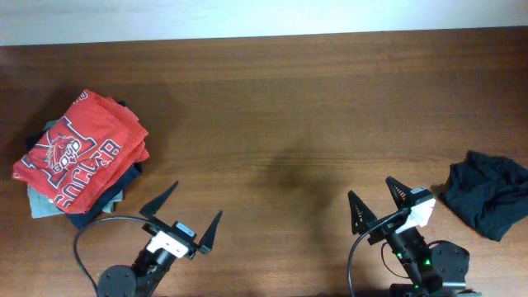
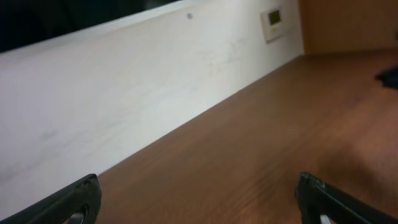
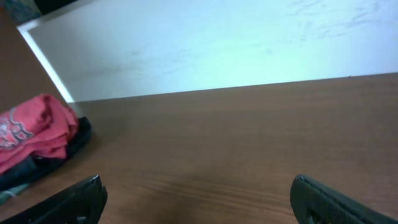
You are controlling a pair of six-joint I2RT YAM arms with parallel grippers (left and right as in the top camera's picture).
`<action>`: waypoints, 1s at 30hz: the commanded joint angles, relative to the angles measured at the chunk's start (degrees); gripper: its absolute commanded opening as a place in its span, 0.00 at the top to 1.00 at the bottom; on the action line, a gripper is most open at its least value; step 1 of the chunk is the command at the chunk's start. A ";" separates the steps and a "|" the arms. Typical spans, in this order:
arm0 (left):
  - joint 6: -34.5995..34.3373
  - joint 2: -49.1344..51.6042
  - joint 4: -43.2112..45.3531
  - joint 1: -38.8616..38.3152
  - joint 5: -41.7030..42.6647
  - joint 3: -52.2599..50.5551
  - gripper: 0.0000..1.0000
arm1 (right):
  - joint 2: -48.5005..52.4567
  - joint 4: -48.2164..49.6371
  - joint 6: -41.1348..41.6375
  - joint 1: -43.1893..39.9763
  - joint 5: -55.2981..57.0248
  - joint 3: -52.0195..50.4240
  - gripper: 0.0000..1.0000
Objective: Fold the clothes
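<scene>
1. The left gripper and right gripper both gape wide, empty.
2. The clothes lie crumpled near the right gripper, to its right.
3. Pinching bunched layers together could lift a wad, not an edge.

This looks to me like a robotics lab or test room, not a home. I work at a bare wood-grain table with the left arm and right arm at its near edge. A plain white wall runs along its far edge, carrying a small control panel.
</scene>
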 commanded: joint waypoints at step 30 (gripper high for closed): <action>-7.34 73.13 -46.25 -2.78 0.28 64.28 0.01 | 58.99 -44.83 7.39 -3.37 10.51 59.47 0.01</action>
